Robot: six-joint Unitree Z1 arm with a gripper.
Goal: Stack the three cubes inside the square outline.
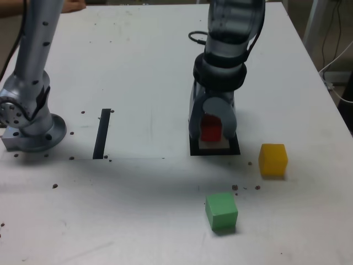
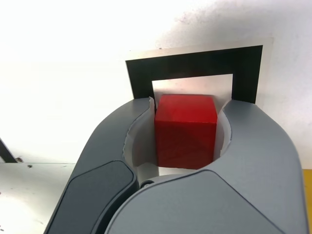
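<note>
Green cube [image 1: 222, 212] — near yellow cube [image 1: 273, 160] — apart.

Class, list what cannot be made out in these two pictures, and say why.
- Underside of the solid red cube: hidden in both views, so contact with the white centre is uncertain.
- Near side of the thick black square outline: covered by the grey metallic pincer in the wrist view.
- Plain green cube: outside the wrist view.
- Yellow cube: mostly cut off by the wrist view's edge.

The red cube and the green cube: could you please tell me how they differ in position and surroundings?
The red cube is inside the square outline, while the green cube is outside it. The red cube sits between the fingers; the green cube has nothing around it. Both are plain blocks.
</note>
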